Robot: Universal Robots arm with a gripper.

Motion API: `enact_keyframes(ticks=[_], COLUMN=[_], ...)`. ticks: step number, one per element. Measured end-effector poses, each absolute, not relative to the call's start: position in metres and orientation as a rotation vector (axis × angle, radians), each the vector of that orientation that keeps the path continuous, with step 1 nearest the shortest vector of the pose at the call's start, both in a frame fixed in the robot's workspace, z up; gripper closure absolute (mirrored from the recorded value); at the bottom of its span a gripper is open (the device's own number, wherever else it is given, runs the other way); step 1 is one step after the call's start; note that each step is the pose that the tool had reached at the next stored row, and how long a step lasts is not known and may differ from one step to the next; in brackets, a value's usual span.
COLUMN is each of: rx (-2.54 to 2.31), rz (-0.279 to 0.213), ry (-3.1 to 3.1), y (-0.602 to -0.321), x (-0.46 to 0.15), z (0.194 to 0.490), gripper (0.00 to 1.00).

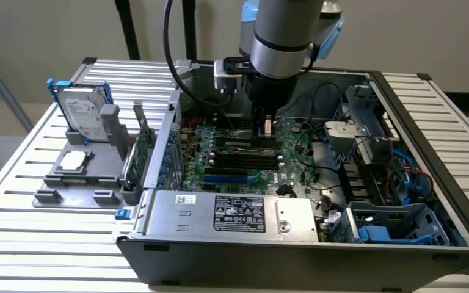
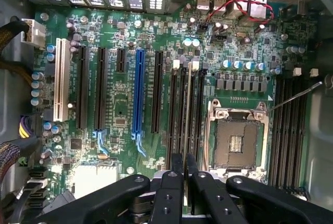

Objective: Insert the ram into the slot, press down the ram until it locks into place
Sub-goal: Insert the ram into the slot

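Observation:
My gripper [image 1: 265,135] hangs low inside the open computer case, over one end of the black memory slots [image 1: 241,160]. In the wrist view its two black fingers [image 2: 177,168] are shut together, with only a hairline gap. They sit right above the end of the slot row [image 2: 172,109]. The ram [image 2: 186,110] appears as a thin pale edge standing in a slot, running straight away from the fingertips between two white end clips [image 2: 195,65]. I cannot tell whether the fingertips touch it.
The empty CPU socket [image 2: 237,141] lies beside the slots, with a second slot bank [image 2: 291,125] beyond it. A blue slot [image 2: 138,94] and a white one [image 2: 61,78] lie on the other side. A grey fixture [image 1: 80,174] holds a hard drive [image 1: 86,116] and an upright green card [image 1: 141,152].

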State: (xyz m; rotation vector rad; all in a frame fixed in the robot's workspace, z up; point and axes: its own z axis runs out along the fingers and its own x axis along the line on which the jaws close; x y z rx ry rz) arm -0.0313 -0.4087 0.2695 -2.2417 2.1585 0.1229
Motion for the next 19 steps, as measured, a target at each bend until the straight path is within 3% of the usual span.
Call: enact_keyframes(ticks=[19], rx=[-2.258], rz=[0.084], ry=[2.114], y=[-0.409], x=[-0.038], z=[0.245], gripper=[0.87])
